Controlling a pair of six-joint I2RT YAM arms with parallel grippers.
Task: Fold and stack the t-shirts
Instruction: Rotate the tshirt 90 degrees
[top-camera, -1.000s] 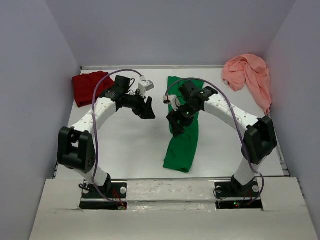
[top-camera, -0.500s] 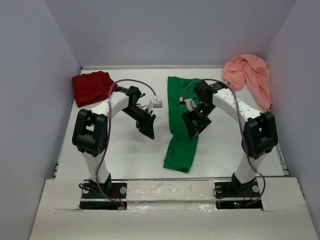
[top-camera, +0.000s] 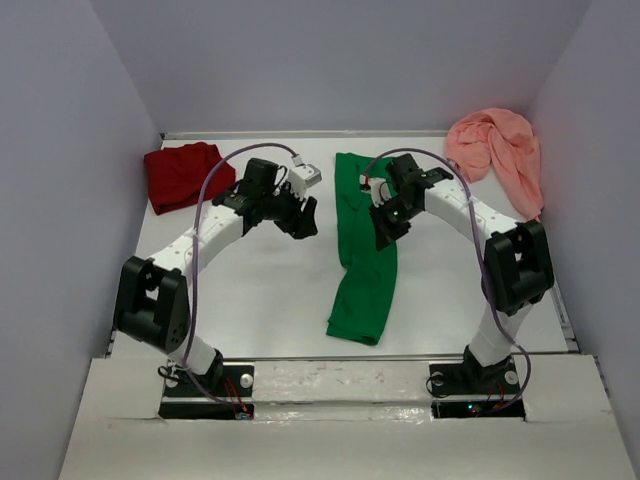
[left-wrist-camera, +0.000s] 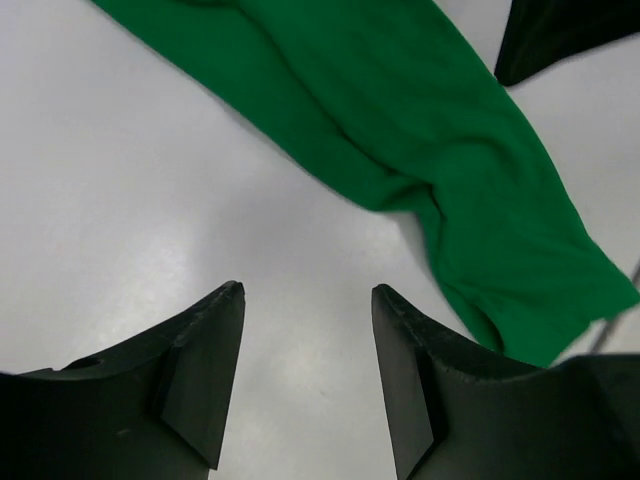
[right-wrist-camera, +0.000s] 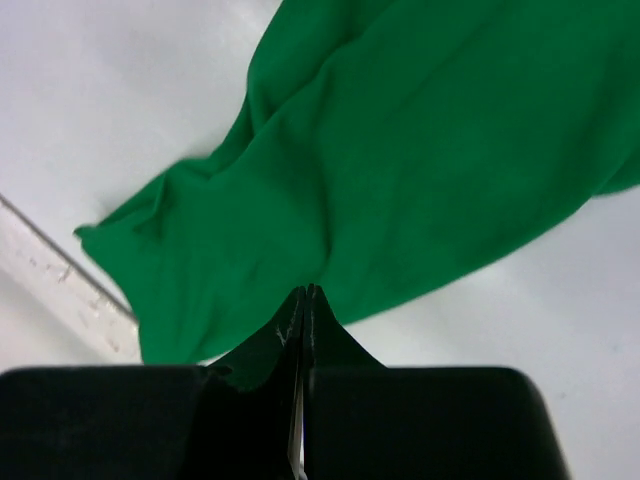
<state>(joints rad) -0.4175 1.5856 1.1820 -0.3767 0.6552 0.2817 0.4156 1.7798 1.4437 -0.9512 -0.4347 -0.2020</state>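
– While both arms reach over the table (top-camera: 260, 290), what condition does the left gripper (top-camera: 300, 217) show?
– Released. In the left wrist view its two fingers (left-wrist-camera: 200, 370) stand apart, with bare table surface between them. From above, the gripper hangs just left of the green t-shirt (top-camera: 365, 270) and is apart from the cloth.
– Condition of the right gripper (top-camera: 384, 228)?
– Clenched. In the right wrist view its fingertips (right-wrist-camera: 285, 330) meet along a thin seam. The tips sit over the right-hand edge of the green t-shirt, about midway along its length. Whether they touch the fabric cannot be told from either view.
– Location of the green t-shirt?
– It lies on the table as a long, narrow, creased strip, running from near the back wall toward the near edge. It is right of centre, between the two arms.
– Location of the other two items?
– The dark red t-shirt (top-camera: 180, 175) is bunched in the back left corner, beside the left wall. The salmon-pink t-shirt (top-camera: 495, 145) is crumpled in the back right corner, with one part trailing along the right wall.
– Spacing between items?
– All three t-shirts lie well apart from one another
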